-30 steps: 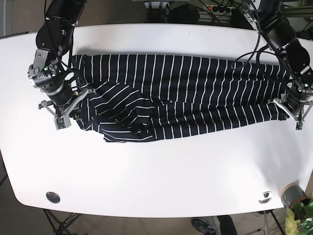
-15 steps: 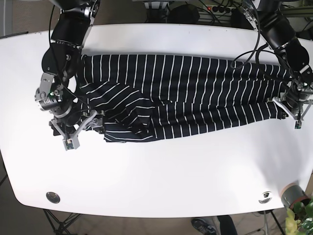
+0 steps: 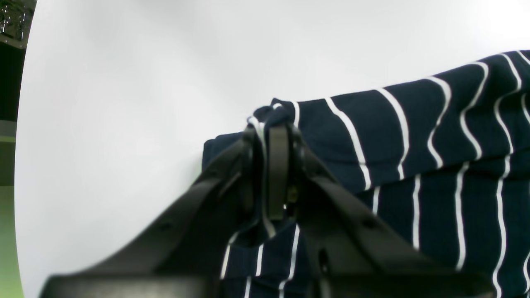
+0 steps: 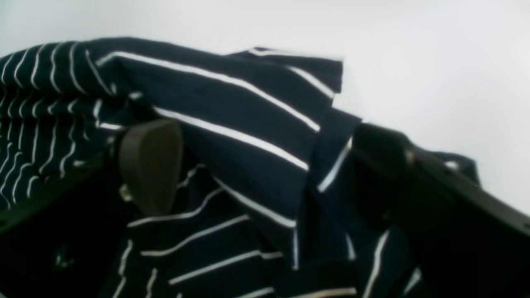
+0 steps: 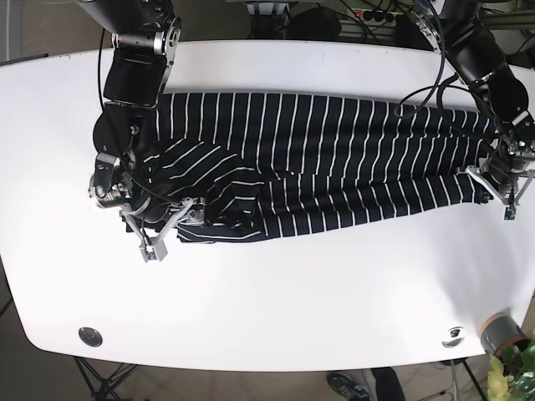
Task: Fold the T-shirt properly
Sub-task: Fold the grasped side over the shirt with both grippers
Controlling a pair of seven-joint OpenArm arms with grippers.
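Note:
A navy T-shirt with white stripes (image 5: 334, 159) lies stretched across the white table (image 5: 292, 292), its left part crumpled into folds. My left gripper (image 5: 501, 189) is at the shirt's right end. In the left wrist view the left gripper (image 3: 275, 136) is shut on a pinched fold of the shirt's edge (image 3: 414, 124). My right gripper (image 5: 160, 234) is at the shirt's lower left corner. In the right wrist view the right gripper (image 4: 265, 161) has its jaws wide apart, with bunched shirt fabric (image 4: 232, 103) lying beneath and between the fingers (image 4: 151, 165).
A grey pot with a green plant (image 5: 504, 336) stands at the table's front right corner. Two round metal grommets (image 5: 90, 336) (image 5: 454, 336) sit near the front edge. Cables and gear lie behind the table's rear edge.
My right arm has swung down and to the right along the shirt's left end, opening its jaws above it. The left gripper has stayed put, holding the right end.

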